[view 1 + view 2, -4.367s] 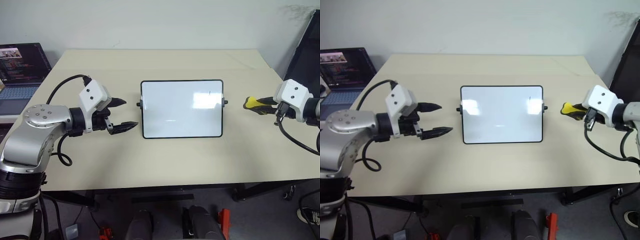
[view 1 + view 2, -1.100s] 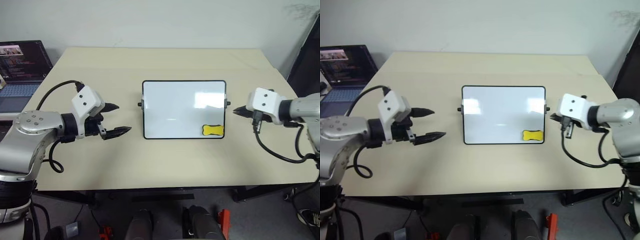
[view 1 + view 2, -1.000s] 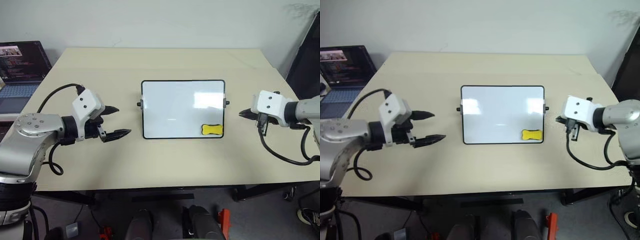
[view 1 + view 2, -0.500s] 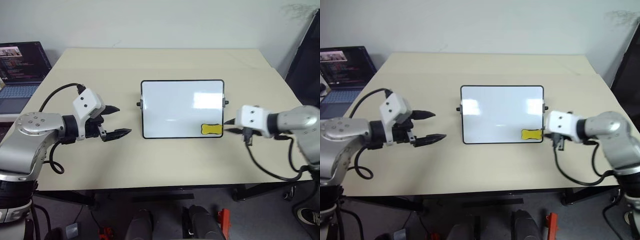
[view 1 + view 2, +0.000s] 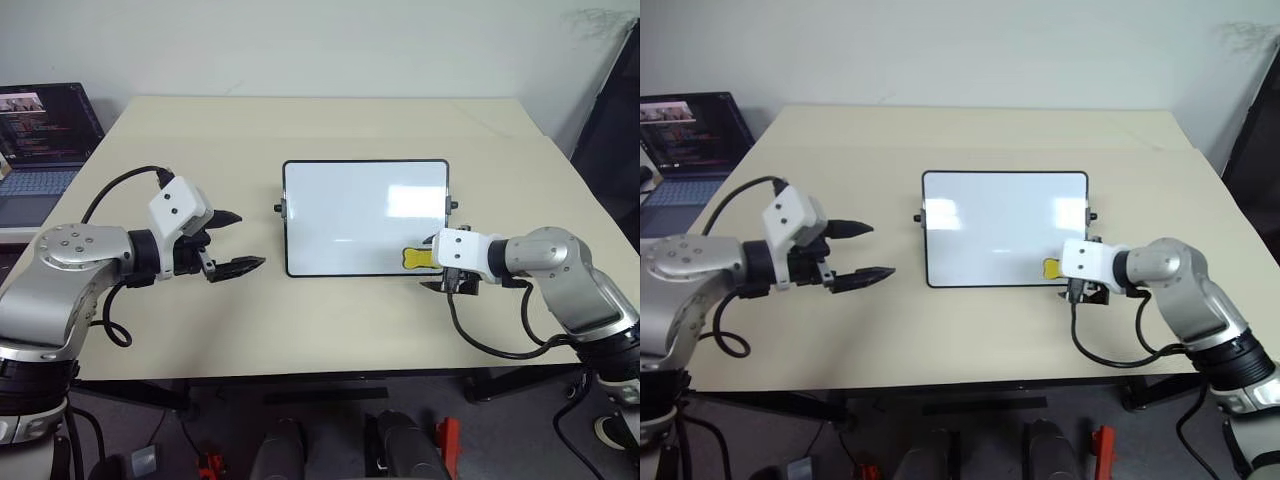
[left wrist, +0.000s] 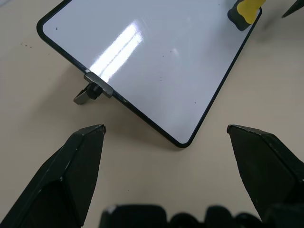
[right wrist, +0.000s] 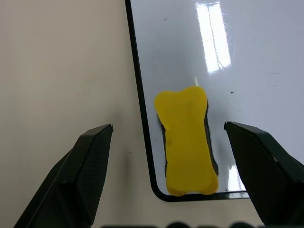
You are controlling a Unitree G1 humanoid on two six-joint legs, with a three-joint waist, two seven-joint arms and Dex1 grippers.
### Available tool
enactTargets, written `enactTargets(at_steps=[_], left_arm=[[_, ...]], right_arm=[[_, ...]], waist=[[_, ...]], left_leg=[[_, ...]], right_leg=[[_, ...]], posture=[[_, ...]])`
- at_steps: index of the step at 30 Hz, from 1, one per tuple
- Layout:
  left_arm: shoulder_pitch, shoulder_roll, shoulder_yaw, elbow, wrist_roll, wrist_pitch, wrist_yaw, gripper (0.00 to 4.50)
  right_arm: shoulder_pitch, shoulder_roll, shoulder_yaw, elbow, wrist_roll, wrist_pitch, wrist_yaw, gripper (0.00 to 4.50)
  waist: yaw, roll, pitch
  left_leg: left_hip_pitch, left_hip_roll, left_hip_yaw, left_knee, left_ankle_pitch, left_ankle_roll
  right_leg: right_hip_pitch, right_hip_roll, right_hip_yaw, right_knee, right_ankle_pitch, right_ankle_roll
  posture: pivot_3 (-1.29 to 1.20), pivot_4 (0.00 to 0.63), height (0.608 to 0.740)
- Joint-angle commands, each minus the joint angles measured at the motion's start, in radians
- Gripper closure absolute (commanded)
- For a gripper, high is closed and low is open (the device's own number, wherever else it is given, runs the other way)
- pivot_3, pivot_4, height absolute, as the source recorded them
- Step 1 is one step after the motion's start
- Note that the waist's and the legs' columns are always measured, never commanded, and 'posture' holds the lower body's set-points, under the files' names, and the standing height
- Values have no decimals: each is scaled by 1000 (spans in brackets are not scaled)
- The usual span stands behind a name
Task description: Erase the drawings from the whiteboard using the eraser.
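Observation:
The whiteboard [image 5: 350, 215], black-framed, stands propped at the table's middle. Its face shows glare and a few tiny specks; I see no drawings on it. The yellow eraser [image 7: 186, 140] lies flat on the board's lower right corner, and its end [image 5: 414, 257] peeks out beside my right wrist. My right gripper [image 7: 168, 125] is open, one finger on each side of the eraser and apart from it. To the left of the board, my left gripper [image 5: 250, 238] hovers open with nothing in it, a short gap from the board's left knob [image 6: 92, 90].
A laptop [image 5: 40, 130] with a lit screen sits beyond the table's left edge. A dark panel [image 5: 612, 120] leans at the far right. Bare tabletop [image 5: 330, 320] runs in front of and behind the board.
My right gripper swung left and down from beside the board to the eraser on its lower right corner, and its fingers opened. The left arm stayed put.

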Motion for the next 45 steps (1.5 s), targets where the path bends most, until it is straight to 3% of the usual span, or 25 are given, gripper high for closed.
enactTargets(at_steps=[1,5,7,15,16,22,32,38,45], left_arm=[[-9,0,17,-23,-1,-12,6,0],[-12,-1,14,-23,1,-14,7,0],[-16,-2,12,-22,1,-14,7,0],[-17,-4,11,-25,2,-14,7,0],[-16,-4,12,-26,2,-13,8,0],[-11,-3,15,-30,0,-11,8,0],[8,21,51,-15,3,-14,5,0],[3,-2,40,-34,-13,-6,12,0],[-36,-59,-57,-82,-36,5,-14,0]], right_arm=[[-26,13,-3,18,-29,-25,-29,403],[-42,46,6,77,-66,-40,-72,403],[-54,57,10,112,-86,-52,-91,772],[-57,62,3,136,-95,-77,-80,3372],[-57,61,3,134,-95,-77,-78,3452],[-56,50,-12,95,-74,-61,-49,3461],[-52,-90,-264,-94,206,129,101,3462],[-74,-147,-341,109,200,191,10,3465],[-173,-77,-329,437,203,332,-110,3482]], waist=[[0,0,0],[0,0,0],[-1,0,0],[-1,0,0],[-1,0,0],[-1,0,0],[6,0,0],[9,0,0],[6,0,0]], left_leg=[[0,0,0,0,0,0],[0,0,0,0,0,0],[0,0,0,0,0,0],[0,0,0,0,0,0],[0,0,0,0,0,0],[0,0,0,0,0,0],[0,0,-1,0,0,0],[1,0,0,1,0,0],[1,0,1,0,0,0]], right_leg=[[0,0,0,0,0,0],[0,0,0,0,0,0],[0,0,0,0,0,0],[0,0,0,0,0,0],[0,0,0,1,0,0],[0,0,0,1,0,0],[1,0,-1,0,0,0],[2,0,0,1,0,0],[1,0,1,1,3,-4]], posture=[[0,150,740],[0,150,740],[0,150,740],[0,150,740],[0,150,740],[0,150,740],[0,150,740],[0,150,740],[0,150,740]])
